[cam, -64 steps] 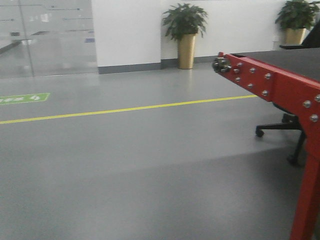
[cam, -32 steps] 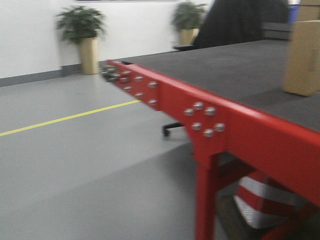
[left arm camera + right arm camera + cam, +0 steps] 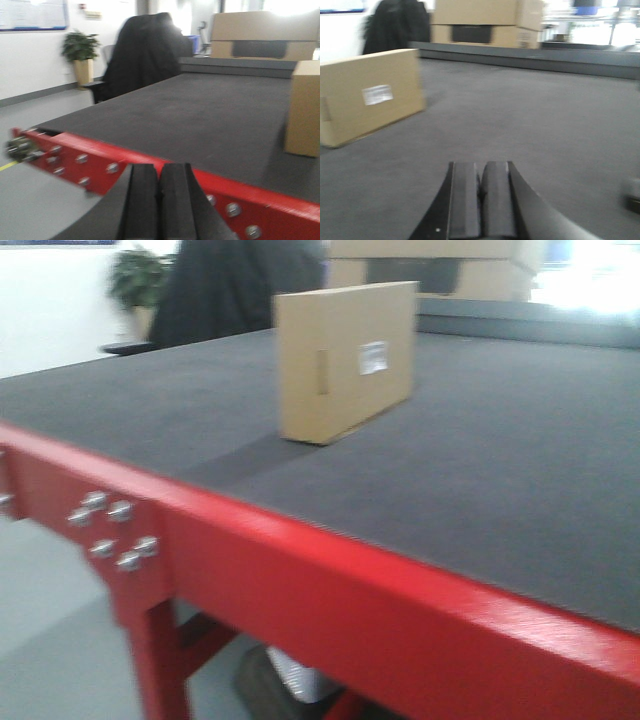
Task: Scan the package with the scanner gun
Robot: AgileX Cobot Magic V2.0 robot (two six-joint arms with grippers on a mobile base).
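Note:
The package point(image 3: 345, 360), a tan cardboard box with a small white label point(image 3: 372, 357), stands upright on the dark grey table top point(image 3: 500, 450). In the left wrist view the package point(image 3: 303, 107) sits at the right edge, far beyond my left gripper point(image 3: 160, 167), which is shut and holds nothing. In the right wrist view the package point(image 3: 370, 102) lies ahead to the left of my right gripper point(image 3: 481, 165), also shut on nothing. The scanner gun is out of view; a blurred dark shape point(image 3: 632, 197) at the right edge cannot be identified.
The table has a red bolted frame point(image 3: 350, 590) along its near edge. Stacked cardboard boxes point(image 3: 480, 25), one with a black panel, stand at the far side. A chair draped in a black coat point(image 3: 145, 50) and a potted plant point(image 3: 80, 50) stand beyond the table's left.
The front view has swung right, from open floor onto the table. The package, at the right edge half a second ago, now stands near the middle of the view.

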